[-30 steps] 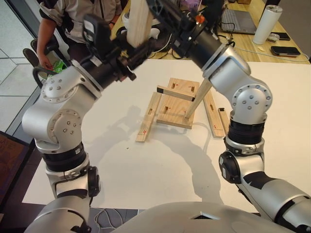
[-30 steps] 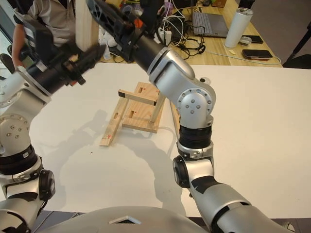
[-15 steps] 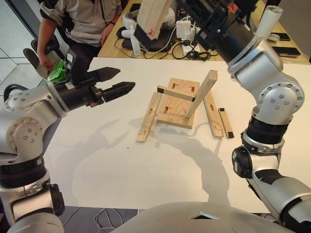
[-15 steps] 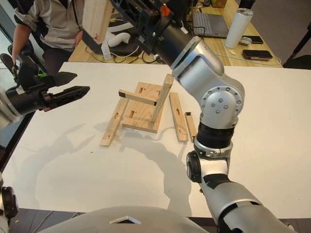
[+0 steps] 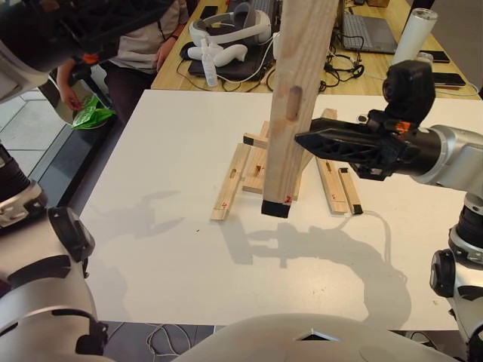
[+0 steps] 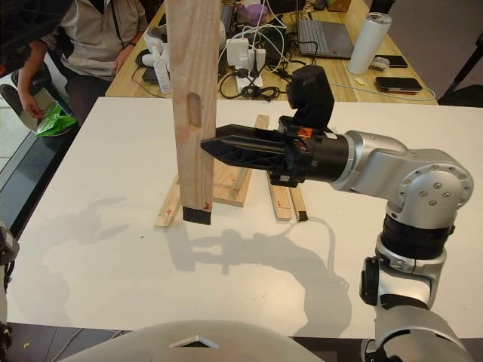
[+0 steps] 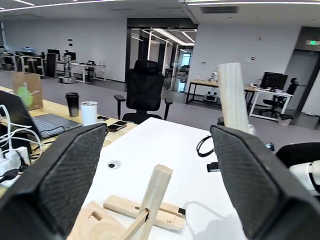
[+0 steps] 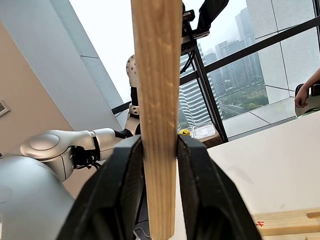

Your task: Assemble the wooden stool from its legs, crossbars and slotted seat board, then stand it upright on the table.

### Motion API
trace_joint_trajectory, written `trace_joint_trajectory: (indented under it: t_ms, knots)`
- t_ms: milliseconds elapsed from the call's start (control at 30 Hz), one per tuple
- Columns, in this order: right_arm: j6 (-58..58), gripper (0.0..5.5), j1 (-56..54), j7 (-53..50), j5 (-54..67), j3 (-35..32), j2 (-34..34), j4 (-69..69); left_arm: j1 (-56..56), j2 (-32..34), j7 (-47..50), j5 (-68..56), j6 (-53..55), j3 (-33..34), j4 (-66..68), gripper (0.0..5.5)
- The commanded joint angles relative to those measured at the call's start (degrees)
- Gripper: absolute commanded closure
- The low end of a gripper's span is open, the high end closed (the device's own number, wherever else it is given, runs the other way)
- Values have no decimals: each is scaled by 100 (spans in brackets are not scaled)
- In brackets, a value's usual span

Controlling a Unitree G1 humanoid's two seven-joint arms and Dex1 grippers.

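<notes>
The right claw (image 8: 159, 150) is closed firmly on a long pale wooden stool leg (image 6: 192, 90), its two black fingers (image 8: 127, 190) pressed flat against opposite faces of the wood about midway along its length; the leg stands upright with its long axis vertical, the black-capped end bearing a red mark pointing down and hanging in the air above the white tabletop (image 5: 151, 151), the upper end running out of the head views; an oval slot in the leg faces the head cameras, just above the level of the grip; the right arm comes in level from the robot's right, fingers pointing to the left; the left claw (image 7: 157, 145) is raised high on the robot's left, spread wide with its padded fingers (image 7: 75, 175) far apart and nothing between them; behind the held leg, the slotted pale wood seat board (image 6: 230, 188) lies flat on the tabletop with one leg rising tilted from it; a loose wooden leg (image 5: 229, 185) lies flat beside the board on the left, and another flat leg (image 5: 334, 192) and a short dark-tipped crossbar (image 5: 351, 192) lie side by side on the right
</notes>
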Motion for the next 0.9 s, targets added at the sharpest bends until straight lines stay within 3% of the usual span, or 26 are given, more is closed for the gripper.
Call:
trace_joint_trajectory:
  t_ms: [33, 233, 500, 900]
  knots:
    - [90, 455, -45, 313, 72, 115, -329, -9, -10, 15, 60, -490, 514, -82, -250, 169]
    - [57, 455, -178, 1174, -614, 497, -702, -71, -34, -297, 239, -1036, 1007, -486, -424, 169]
    - [-217, 455, -305, 2136, -1572, 1077, -694, -209, 144, -1033, 899, -1875, 1179, -949, -868, 169]
    - [-357, 455, -286, 2622, -2225, 1281, -781, -264, 687, -1079, 1380, -1910, 941, -1325, -1214, 169]
